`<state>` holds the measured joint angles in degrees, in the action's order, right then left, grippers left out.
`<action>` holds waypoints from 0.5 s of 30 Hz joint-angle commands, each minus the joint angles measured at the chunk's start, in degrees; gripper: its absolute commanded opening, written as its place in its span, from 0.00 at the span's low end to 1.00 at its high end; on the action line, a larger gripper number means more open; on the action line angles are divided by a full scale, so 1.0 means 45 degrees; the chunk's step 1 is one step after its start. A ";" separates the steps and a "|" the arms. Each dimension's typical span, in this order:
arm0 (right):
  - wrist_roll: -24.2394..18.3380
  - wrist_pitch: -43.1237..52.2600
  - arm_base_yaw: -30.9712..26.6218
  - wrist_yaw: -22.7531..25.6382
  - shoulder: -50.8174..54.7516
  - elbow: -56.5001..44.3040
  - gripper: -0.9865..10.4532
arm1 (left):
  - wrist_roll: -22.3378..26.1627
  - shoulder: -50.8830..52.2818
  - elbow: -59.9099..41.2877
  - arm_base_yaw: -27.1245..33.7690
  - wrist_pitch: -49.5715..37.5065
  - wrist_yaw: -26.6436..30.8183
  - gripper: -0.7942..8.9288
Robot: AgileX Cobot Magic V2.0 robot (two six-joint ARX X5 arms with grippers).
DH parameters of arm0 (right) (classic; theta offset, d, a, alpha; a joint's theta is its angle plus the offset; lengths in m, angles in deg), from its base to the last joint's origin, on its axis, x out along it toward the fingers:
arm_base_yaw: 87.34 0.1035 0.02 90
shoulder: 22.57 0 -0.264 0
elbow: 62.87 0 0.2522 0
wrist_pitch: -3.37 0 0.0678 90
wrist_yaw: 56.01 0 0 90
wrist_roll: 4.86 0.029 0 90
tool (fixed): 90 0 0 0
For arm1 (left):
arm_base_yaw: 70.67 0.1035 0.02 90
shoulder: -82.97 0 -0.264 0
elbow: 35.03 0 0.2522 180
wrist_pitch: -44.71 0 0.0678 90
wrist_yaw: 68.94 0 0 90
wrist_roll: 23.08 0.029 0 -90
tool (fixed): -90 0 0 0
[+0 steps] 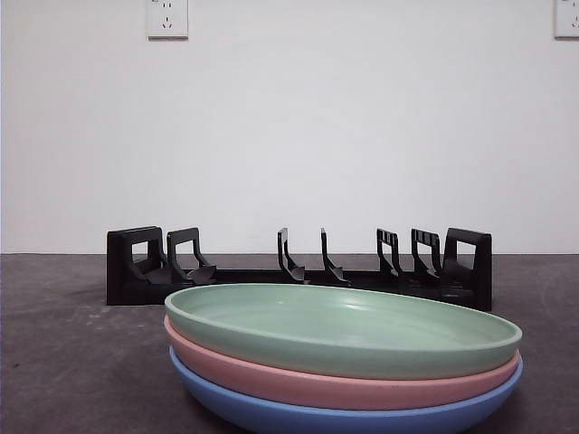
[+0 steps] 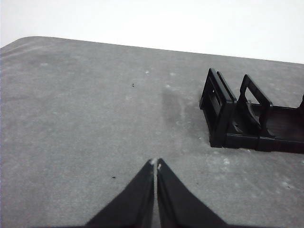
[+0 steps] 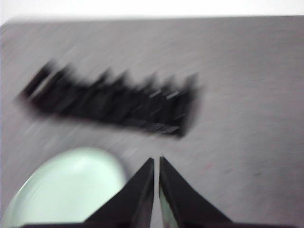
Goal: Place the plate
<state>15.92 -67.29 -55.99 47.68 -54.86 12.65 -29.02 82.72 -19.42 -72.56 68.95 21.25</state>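
Three stacked plates sit nearest: green plate (image 1: 342, 327) on top, pink (image 1: 317, 384), blue (image 1: 298, 416), w/ rack (image 1: 298, 267) behind. Right gripper (image 3: 156, 161) high above table, jaws closed, empty; left gripper (image 2: 156, 164) lower, jaws same. Plate seems stiff, smooth, maybe slippery, so take at rim

The rack (image 1: 298, 267) stands far across the table (image 1: 54, 362), its slots holding nothing. The three stacked plates (image 1: 344, 357) stand near, in front of it, with a gap between. Table to the left and right of both is bare
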 commanded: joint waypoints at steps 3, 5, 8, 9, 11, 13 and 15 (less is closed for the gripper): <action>-0.1545 0.4911 -0.4352 -0.0996 0.1763 -0.3944 0.10 | 0.0117 0.0015 -0.0253 0.0010 0.0068 0.0039 0.09; -0.1865 0.6878 -0.5586 -0.1719 0.2725 -0.5853 0.10 | 0.0117 0.0015 -0.0253 0.0010 0.0068 0.0039 0.09; -0.2317 0.9029 -0.6960 -0.2176 0.4080 -0.8476 0.10 | 0.0117 0.0015 -0.0253 0.0010 0.0068 0.0039 0.09; -0.2429 0.9505 -0.7271 -0.2259 0.4493 -0.9248 0.10 | 0.0117 0.0015 -0.0253 0.0010 0.0068 0.0039 0.09; -0.2637 1.0151 -0.7626 -0.2623 0.5192 -1.0443 0.10 | 0.0117 0.0015 -0.0253 0.0010 0.0068 0.0039 0.09; -0.3075 1.0535 -0.7767 -0.2861 0.5858 -1.1370 0.10 | 0.0117 0.0015 -0.0253 0.0010 0.0068 0.0039 0.09; -0.3517 1.0647 -0.7776 -0.2856 0.6358 -1.1982 0.10 | 0.0117 0.0015 -0.0253 0.0010 0.0063 0.0039 0.09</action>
<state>2.95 -21.17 -90.81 34.98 -27.01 -41.29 -29.02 82.72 -19.42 -72.56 68.95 21.25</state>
